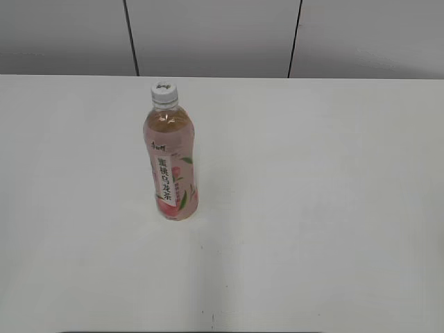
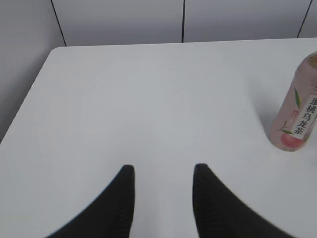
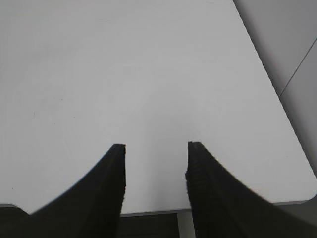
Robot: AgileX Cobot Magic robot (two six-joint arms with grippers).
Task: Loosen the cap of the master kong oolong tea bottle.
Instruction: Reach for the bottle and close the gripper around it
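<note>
Both tools sit high over the near edge of the table (image 1: 333,229), the left tool (image 2: 163,171) and the right tool (image 3: 156,148) each spread apart and holding nothing. Ahead and to the right of the left tool stands the master kong oolong tea bottle (image 1: 171,163), upright, its cap (image 1: 165,91) screwed on. I'd clamp the left tool around the body first, then bring the right tool squarely over the cap before twisting, or the bottle may spin or tip.

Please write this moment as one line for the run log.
bottle: upright on table, cap on | left gripper: open, empty, apart from bottle | right gripper: open, empty | step: not started
</note>
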